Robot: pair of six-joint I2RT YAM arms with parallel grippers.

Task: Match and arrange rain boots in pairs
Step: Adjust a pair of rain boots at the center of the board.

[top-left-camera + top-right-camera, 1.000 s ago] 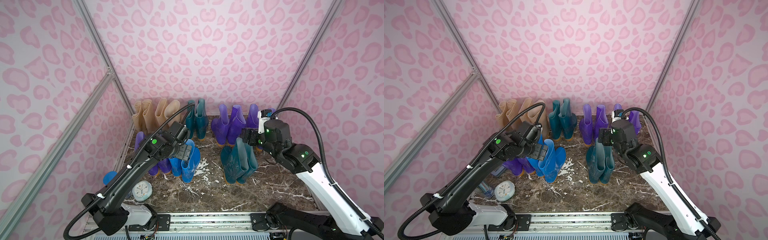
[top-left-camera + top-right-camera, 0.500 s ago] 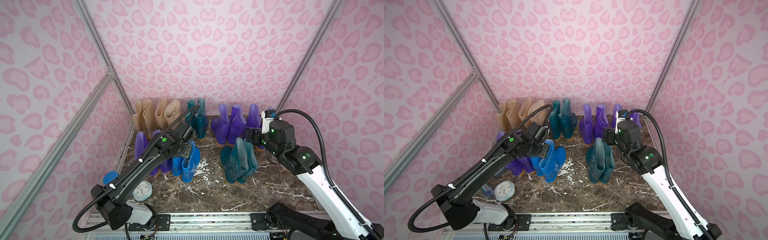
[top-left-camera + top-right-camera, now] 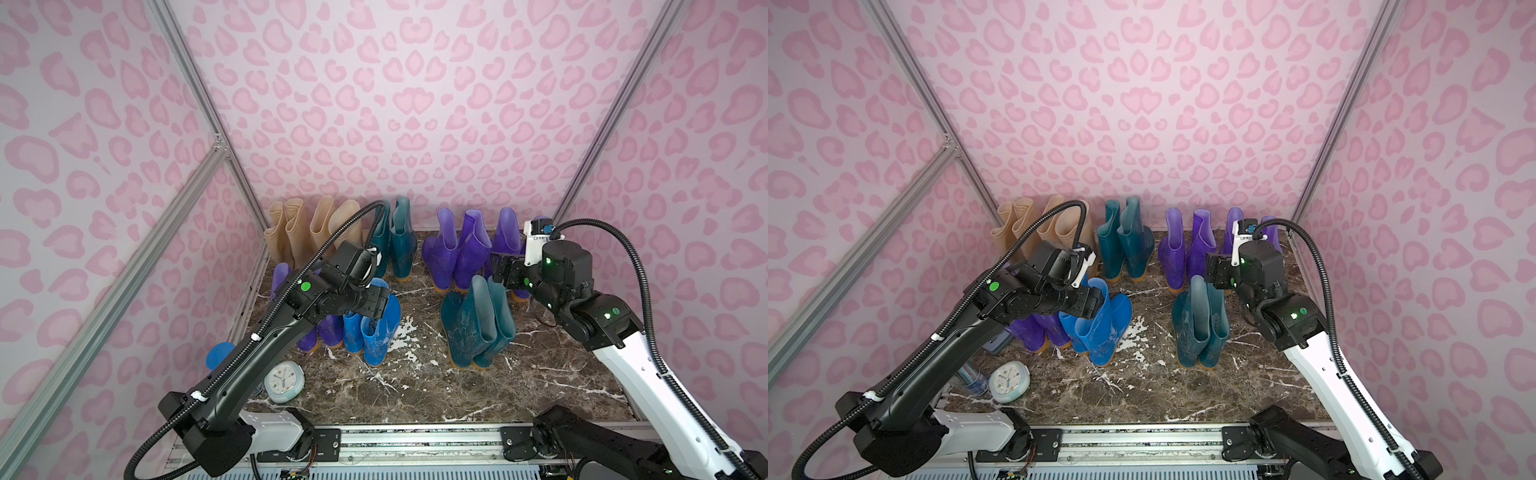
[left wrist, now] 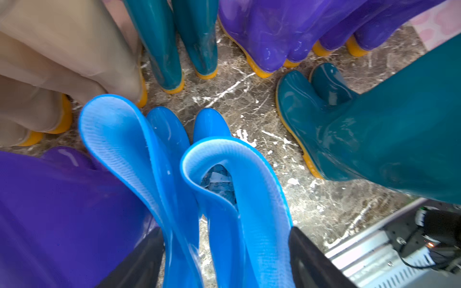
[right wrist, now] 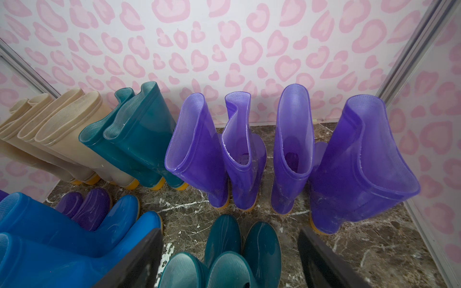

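Jaws of left gripper (image 4: 225, 230): wide, tops of both bright blue boots (image 3: 376, 332) between them, and I cannot tell whether they press. Jaws of right gripper (image 5: 229, 229): spread, holding nothing, above the dark teal pair (image 3: 478, 328) at mid-counter (image 3: 540, 374). Along the counter's back edge I log beige boots (image 3: 307, 232), a teal pair (image 3: 399, 245) and purple boots (image 3: 461, 253), plus a purple pair (image 3: 1038, 332) toward its left edge, just beside the blue.

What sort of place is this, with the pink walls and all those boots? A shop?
Most likely a staged robot test booth, not a shop: pink printed panels on bare metal framing, two robot arms mounted on a rail along a marble-look tabletop, and rain boots set out for sorting.
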